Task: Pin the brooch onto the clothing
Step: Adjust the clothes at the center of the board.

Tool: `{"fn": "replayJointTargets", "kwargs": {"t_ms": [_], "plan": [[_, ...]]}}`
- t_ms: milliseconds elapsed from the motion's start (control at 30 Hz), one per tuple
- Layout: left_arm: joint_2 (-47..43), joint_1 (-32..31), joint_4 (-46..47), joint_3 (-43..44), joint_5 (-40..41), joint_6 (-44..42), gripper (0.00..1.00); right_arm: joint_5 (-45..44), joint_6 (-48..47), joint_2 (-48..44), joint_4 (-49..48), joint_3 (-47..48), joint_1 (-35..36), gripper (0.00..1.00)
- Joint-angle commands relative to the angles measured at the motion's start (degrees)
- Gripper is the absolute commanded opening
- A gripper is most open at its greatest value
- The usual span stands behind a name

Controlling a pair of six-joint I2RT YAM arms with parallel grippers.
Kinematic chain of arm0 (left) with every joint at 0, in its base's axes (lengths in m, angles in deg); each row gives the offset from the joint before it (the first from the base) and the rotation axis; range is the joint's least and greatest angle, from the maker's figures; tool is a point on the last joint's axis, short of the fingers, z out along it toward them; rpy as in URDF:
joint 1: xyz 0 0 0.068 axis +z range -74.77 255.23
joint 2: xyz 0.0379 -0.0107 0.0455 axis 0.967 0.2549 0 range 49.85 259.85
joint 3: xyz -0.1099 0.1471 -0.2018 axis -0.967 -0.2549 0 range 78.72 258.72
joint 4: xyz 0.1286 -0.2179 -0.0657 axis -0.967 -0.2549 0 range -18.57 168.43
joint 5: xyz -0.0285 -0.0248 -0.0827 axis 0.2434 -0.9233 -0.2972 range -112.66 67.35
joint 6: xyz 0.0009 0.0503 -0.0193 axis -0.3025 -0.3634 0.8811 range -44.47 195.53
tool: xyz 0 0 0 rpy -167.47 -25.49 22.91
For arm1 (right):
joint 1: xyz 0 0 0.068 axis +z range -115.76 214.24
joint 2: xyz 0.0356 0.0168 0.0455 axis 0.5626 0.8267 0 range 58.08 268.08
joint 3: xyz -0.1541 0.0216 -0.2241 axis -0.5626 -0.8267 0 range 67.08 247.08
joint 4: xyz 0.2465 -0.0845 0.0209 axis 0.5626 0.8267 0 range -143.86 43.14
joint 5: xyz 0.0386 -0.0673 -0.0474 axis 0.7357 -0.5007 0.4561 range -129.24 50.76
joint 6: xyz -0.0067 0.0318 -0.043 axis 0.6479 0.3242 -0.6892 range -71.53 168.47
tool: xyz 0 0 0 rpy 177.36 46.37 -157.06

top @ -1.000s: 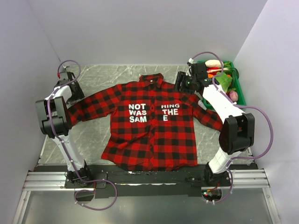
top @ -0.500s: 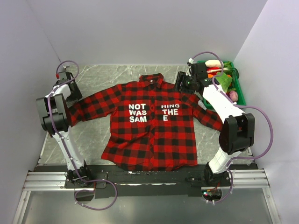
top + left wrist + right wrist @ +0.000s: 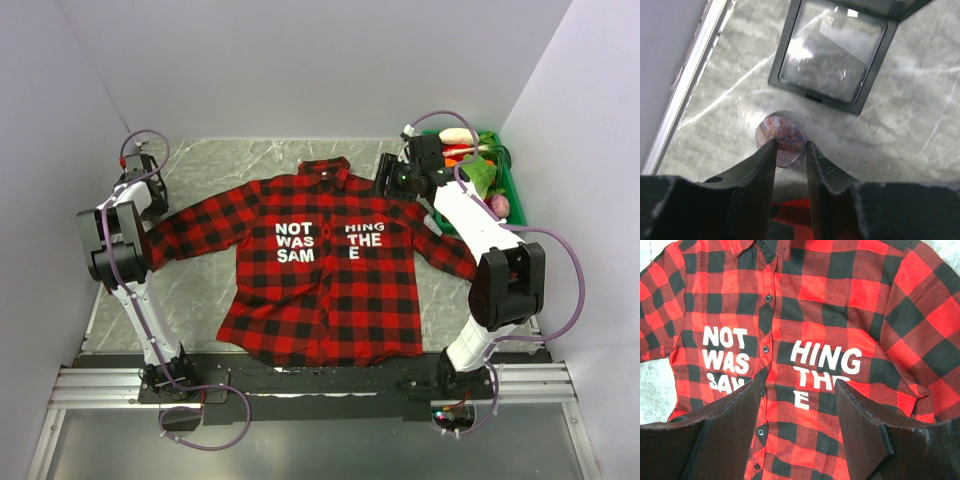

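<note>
The brooch (image 3: 785, 134), a small round mauve disc, lies on the marble tabletop at the far left, just past the cuff of the shirt's sleeve (image 3: 789, 216). My left gripper (image 3: 790, 144) is low over it, and its two black fingers are partly closed over the disc. The brooch is too small to make out in the top view, where my left gripper (image 3: 140, 178) is at the table's back left. The clothing (image 3: 320, 270), a red-and-black plaid shirt with white letters, lies flat in the middle. My right gripper (image 3: 799, 382) hovers open above the shirt (image 3: 840, 305) near its collar and holds nothing.
A black wire-frame cube (image 3: 835, 55) with clear faces stands just beyond the brooch. The table's metal edge rail (image 3: 690, 85) and the white wall run close on the left. A green basket (image 3: 505, 185) of toy food stands at the back right, behind my right arm.
My left gripper's jaws have closed in from wide open over the brooch, and the left arm has shifted slightly. The right arm and the shirt have not moved.
</note>
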Motion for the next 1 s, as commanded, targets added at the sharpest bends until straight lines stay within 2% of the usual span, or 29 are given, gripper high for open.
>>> {"fn": "replayJointTargets", "kwargs": {"t_ms": [0,233,567,700,733,767,967], "plan": [[-4.2,0.1,-1.7,-2.5,-0.7,0.8,0.34,-0.3,-0.4,-2.4,-1.5,0.2,0.4,0.68],[-7.7,0.0,-1.0,-3.4,-1.5,1.0,0.24,-0.3,-0.4,-2.5,-1.5,0.0,0.4,0.68],[-8.0,0.0,-1.5,-2.9,-2.6,1.0,0.2,-0.4,-0.3,-2.0,-1.1,0.3,0.4,0.68],[-6.8,0.0,-2.3,-1.9,1.5,0.7,0.33,-0.3,-0.3,-2.1,-1.0,0.5,0.4,0.68],[-6.2,0.0,-2.2,-2.2,1.9,0.5,0.47,-0.3,-0.3,-2.2,-1.2,0.4,0.4,0.68],[-6.1,0.1,-1.9,-2.6,2.4,0.4,0.5,-0.3,-0.3,-2.3,-1.3,0.4,0.4,0.68],[-6.0,0.0,-1.9,-6.4,1.7,1.8,0.55,1.0,-0.3,-2.1,-1.1,1.0,1.3,0.68]]}}
